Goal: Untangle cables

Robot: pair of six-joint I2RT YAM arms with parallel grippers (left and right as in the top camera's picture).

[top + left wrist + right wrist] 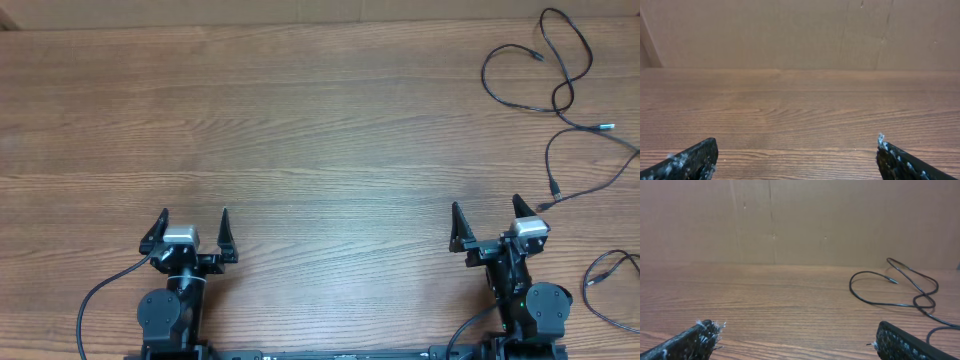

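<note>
Thin black cables (560, 90) lie in loose loops at the table's far right, crossing one another, with small plug ends; another loop (605, 285) lies at the right edge near the front. In the right wrist view the cables (900, 287) show ahead to the right. My left gripper (190, 222) is open and empty near the front edge at the left; it also shows in the left wrist view (797, 155). My right gripper (488, 215) is open and empty near the front right, short of the cables; it also shows in the right wrist view (797, 337).
The wooden table (300, 120) stretches between and beyond the arms. A brown cardboard wall (790, 30) stands along the table's far edge. Thicker black wires run from each arm's base at the front edge.
</note>
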